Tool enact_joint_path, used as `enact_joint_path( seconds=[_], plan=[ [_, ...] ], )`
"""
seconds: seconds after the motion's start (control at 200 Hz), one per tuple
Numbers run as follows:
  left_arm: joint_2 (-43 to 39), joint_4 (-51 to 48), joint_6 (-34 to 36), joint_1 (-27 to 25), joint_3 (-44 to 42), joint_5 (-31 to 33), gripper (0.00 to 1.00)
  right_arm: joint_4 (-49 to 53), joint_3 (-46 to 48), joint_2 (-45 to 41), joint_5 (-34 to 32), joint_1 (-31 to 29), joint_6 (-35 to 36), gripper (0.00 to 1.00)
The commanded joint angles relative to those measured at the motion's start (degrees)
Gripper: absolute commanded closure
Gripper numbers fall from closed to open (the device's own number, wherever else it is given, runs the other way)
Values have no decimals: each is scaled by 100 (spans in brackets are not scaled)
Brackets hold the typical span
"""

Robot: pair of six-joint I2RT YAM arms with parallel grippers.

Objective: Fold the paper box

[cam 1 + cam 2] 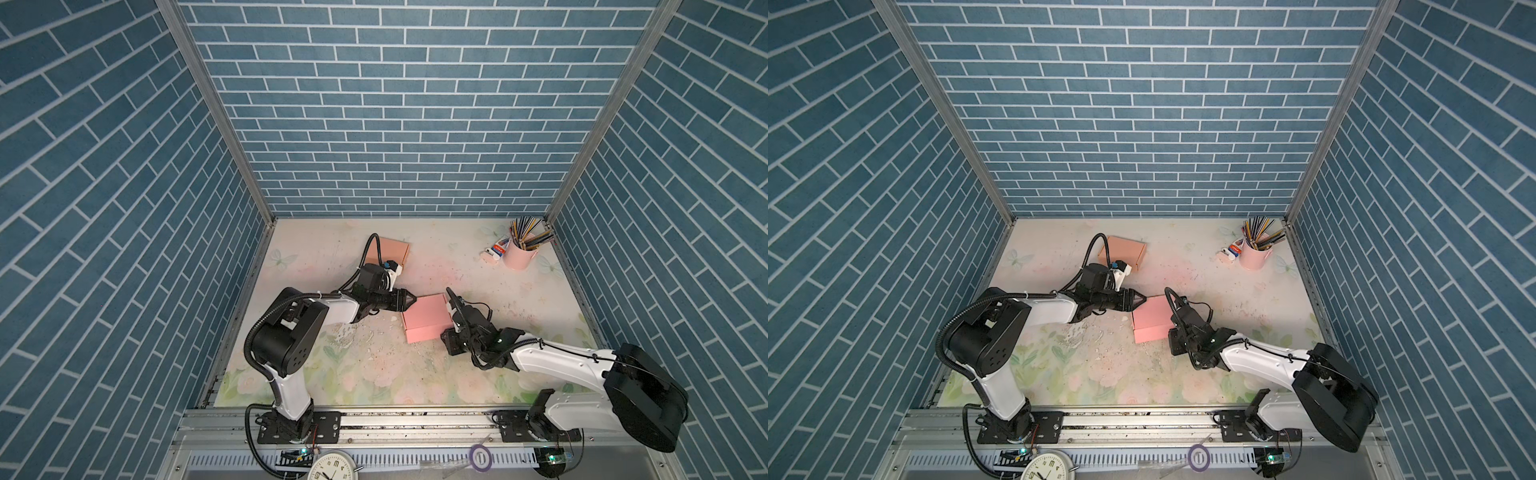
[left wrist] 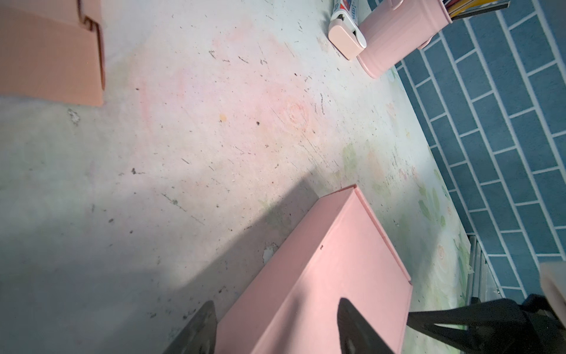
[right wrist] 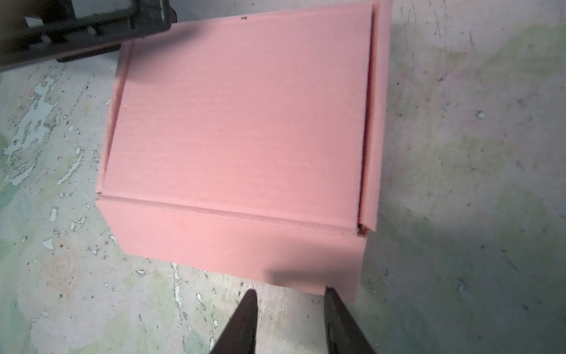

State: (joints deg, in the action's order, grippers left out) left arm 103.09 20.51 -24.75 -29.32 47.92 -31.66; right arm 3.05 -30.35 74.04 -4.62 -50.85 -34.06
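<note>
The pink paper box [image 1: 426, 318] [image 1: 1152, 318] lies with its lid closed in the middle of the floral mat. My left gripper [image 1: 411, 300] [image 1: 1143, 300] hovers at its back-left corner. In the left wrist view this gripper [image 2: 275, 303] is open and straddles a top edge of the box [image 2: 337, 260], with one finger beside the wall and the other above the lid. My right gripper [image 1: 448, 341] [image 1: 1173, 338] sits low at the box's front-right corner. In the right wrist view it [image 3: 289, 289] stands open, tips just short of the front wall of the box [image 3: 239, 122], only mat between them.
A second, tan-pink folded box [image 1: 392, 249] [image 2: 46, 55] lies behind the left wrist. A pink cup of pencils [image 1: 519, 253] [image 2: 398, 33] and a small white dispenser [image 1: 490, 253] stand at the back right. A clock [image 1: 332, 465] and purple tape roll [image 1: 479, 457] lie past the front rail.
</note>
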Motion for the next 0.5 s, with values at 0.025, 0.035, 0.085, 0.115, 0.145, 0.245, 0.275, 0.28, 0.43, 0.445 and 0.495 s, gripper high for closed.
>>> enact_joint_path(
  seconds=[0.025, 0.035, 0.085, 0.115, 0.145, 0.245, 0.275, 0.28, 0.43, 0.445, 0.495],
  plan=[
    [-129, 264, 69, -10, -302, -209, 37, -68, -128, 187, -123, -28, 39, 62],
    [-144, 279, 68, -7, -336, -214, 38, -72, -133, 204, -126, -27, 38, 62],
    [-228, 348, 57, -34, -474, -219, 38, -94, -149, 278, -118, -28, 39, 62],
    [-274, 379, 45, -49, -553, -219, 39, -107, -160, 315, -118, -26, 40, 62],
    [-324, 406, 29, -78, -618, -211, 39, -124, -164, 341, -116, -26, 39, 62],
    [-456, 519, -37, -147, -838, -188, 40, -181, -187, 421, -110, -25, 37, 61],
    [-495, 550, -55, -169, -896, -179, 40, -200, -204, 442, -94, -29, 40, 61],
    [-502, 555, -60, -174, -906, -177, 40, -200, -206, 448, -93, -30, 45, 61],
    [-616, 663, -142, -316, -1095, -158, 41, -197, -320, 609, -39, -29, 67, 61],
    [-633, 664, -158, -321, -1103, -164, 41, -202, -322, 618, -38, -26, 67, 61],
    [-662, 681, -193, -387, -1140, -148, 41, -237, -325, 644, -21, -30, 64, 61]
  ],
)
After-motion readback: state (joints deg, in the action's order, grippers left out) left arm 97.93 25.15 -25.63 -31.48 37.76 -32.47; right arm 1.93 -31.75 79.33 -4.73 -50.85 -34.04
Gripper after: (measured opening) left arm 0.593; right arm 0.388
